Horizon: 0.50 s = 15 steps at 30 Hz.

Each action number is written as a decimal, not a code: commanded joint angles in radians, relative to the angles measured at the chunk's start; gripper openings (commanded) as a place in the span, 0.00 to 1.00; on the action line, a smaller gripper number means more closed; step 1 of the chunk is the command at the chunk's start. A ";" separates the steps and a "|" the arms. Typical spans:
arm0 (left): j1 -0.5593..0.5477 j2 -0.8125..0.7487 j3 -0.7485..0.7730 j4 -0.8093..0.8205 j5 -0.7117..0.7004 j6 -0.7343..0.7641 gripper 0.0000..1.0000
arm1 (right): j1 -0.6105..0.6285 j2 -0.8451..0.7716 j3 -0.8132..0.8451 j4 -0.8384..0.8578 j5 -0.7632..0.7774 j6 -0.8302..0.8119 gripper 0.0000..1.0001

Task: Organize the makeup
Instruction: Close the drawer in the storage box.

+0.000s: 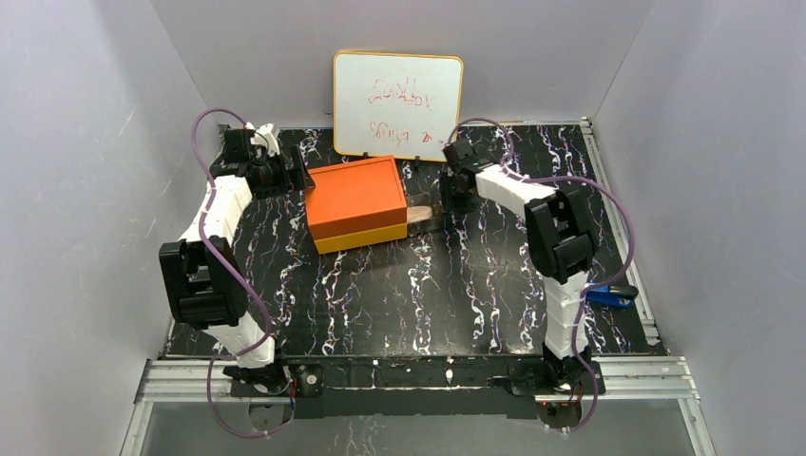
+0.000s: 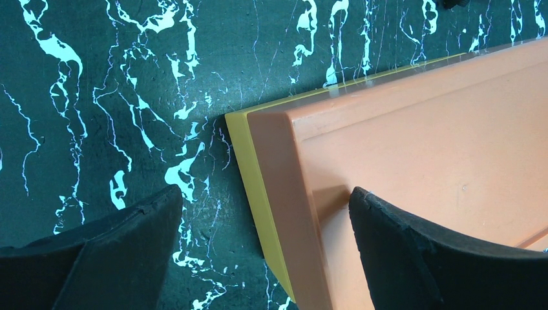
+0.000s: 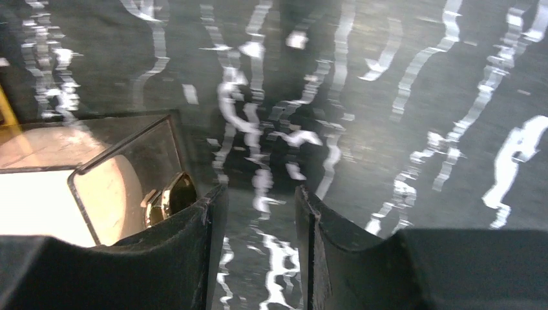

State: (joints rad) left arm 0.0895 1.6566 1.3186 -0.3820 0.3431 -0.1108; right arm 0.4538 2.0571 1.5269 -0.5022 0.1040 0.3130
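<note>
Tan, peach-toned makeup piece (image 1: 419, 211): rounded, lying low inside clear plastic drawer (image 3: 123, 161), which stands pulled out from right side of orange box (image 1: 354, 195). Through the drawer wall it shows pale peach; outline blurred.

Orange box (image 1: 354, 202) and its pulled-out clear drawer (image 3: 123, 174) block the back; near tabletop (image 1: 409, 304) lies open.

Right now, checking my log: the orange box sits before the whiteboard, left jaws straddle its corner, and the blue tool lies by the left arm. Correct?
One slip: the blue tool lies by the right arm, per the top external view. The orange box, the whiteboard and the left gripper, jaws straddling the corner, are as stated.
</note>
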 commanded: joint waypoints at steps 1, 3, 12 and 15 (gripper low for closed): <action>-0.007 0.022 -0.060 -0.144 -0.084 0.048 0.96 | 0.086 0.042 0.105 -0.003 -0.011 0.035 0.51; -0.008 0.022 -0.059 -0.144 -0.083 0.048 0.96 | 0.107 0.058 0.137 -0.011 -0.010 0.040 0.51; -0.008 0.023 -0.055 -0.143 -0.079 0.049 0.96 | 0.179 0.118 0.219 -0.034 -0.040 0.064 0.51; -0.008 0.023 -0.055 -0.143 -0.080 0.049 0.96 | 0.190 0.124 0.218 -0.026 -0.079 0.078 0.52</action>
State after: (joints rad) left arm 0.0895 1.6558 1.3170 -0.3805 0.3447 -0.1131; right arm 0.6231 2.1647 1.6932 -0.5583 0.0895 0.3458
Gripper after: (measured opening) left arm 0.959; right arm 0.513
